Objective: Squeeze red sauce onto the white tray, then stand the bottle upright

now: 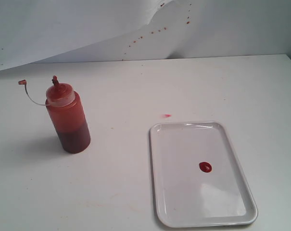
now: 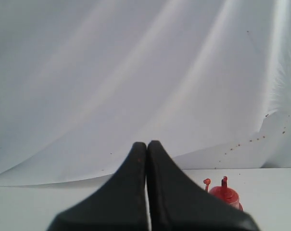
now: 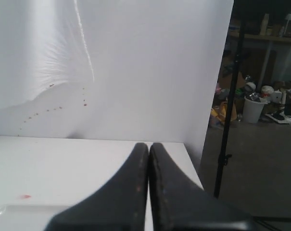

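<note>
Red sauce blob, glossy white tray

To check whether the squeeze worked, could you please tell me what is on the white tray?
One small round blob of red sauce sits near the middle of the white tray; the rest looks bare. Nothing covers it.

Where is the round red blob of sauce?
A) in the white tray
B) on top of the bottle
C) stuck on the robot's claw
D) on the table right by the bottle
A: the red sauce lies as a small round blob on the floor of the white tray, well apart from the bottle, which stands upright.
</note>
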